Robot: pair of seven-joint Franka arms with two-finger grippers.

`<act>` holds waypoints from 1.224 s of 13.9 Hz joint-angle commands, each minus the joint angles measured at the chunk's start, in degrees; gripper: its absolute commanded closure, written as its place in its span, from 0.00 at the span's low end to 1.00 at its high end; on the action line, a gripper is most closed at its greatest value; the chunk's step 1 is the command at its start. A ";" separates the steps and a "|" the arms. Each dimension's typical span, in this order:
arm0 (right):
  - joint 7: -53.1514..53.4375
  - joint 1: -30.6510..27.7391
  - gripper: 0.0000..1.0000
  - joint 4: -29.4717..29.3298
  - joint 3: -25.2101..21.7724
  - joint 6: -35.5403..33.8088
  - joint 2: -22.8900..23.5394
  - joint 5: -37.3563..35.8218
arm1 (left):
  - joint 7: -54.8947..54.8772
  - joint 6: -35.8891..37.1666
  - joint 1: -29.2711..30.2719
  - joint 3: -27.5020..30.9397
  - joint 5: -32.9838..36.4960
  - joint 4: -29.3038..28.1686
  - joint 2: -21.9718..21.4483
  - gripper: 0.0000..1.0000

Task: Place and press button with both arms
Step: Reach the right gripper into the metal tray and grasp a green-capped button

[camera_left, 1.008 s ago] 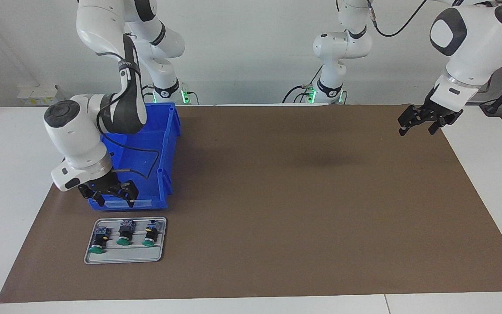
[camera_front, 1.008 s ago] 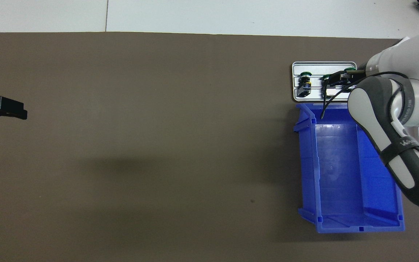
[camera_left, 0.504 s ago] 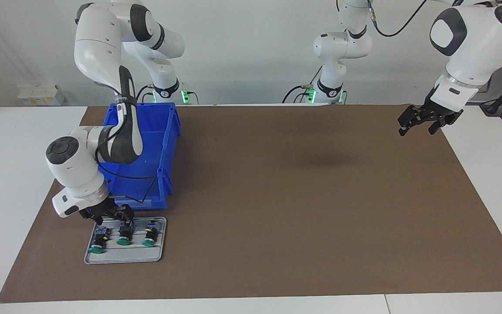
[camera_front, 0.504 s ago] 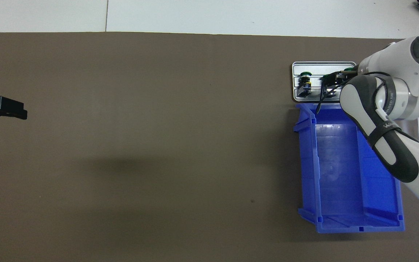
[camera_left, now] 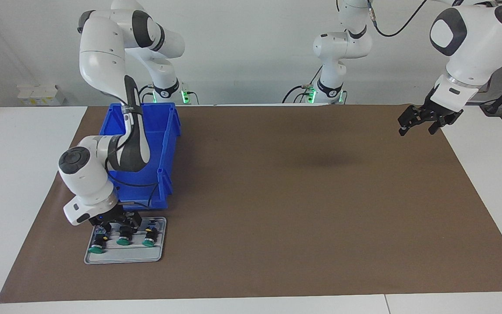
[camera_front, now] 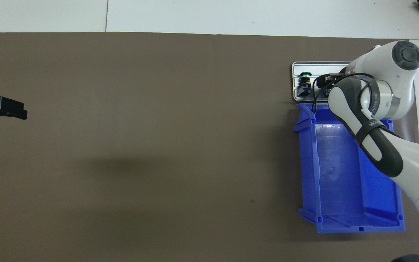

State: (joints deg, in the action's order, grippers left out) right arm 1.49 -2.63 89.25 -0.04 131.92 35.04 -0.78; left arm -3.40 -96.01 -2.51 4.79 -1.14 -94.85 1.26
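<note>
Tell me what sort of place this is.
Likely a robotics lab test bench: two white Franka arms at a table with a brown mat, a blue parts bin and a tray of push-buttons.

Right gripper (camera_left: 122, 224) masking middle button (camera_left: 124, 239); overhead, two buttons hidden

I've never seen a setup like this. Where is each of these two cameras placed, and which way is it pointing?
Facing view: high across the table, looking back at the robots; the right white arm shows whole, the left one in part, right gripper down at the middle button on the grey tray, left gripper waiting over the brown mat.
Overhead view: above the robots' end, looking steeply down; the right arm's forearm and the left gripper's tip show.
Shared: tray, blue bin and mat, turned half around.
</note>
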 commanded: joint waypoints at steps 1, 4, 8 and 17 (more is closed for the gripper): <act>-1.76 -0.36 0.29 0.40 0.39 0.62 0.20 0.26 | 0.77 -0.40 0.14 -0.22 1.05 -1.74 -1.52 0.00; -1.76 -0.28 0.56 0.40 0.39 0.44 0.03 0.26 | 0.77 -0.40 0.14 -0.22 1.05 -1.74 -1.52 0.00; -0.97 -0.28 1.00 0.40 0.39 0.44 -1.64 5.86 | 0.77 -0.40 0.14 -0.22 1.05 -1.74 -1.52 0.00; 22.71 5.16 1.00 -0.39 0.13 -8.34 -10.08 5.79 | 0.77 -0.40 0.14 -0.22 1.05 -1.74 -1.52 0.00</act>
State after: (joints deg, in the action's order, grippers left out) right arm 16.07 -0.20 88.60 0.18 125.34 26.60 4.75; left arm -3.40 -96.01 -2.51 4.79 -1.14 -94.85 1.26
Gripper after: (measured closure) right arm 0.586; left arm 0.000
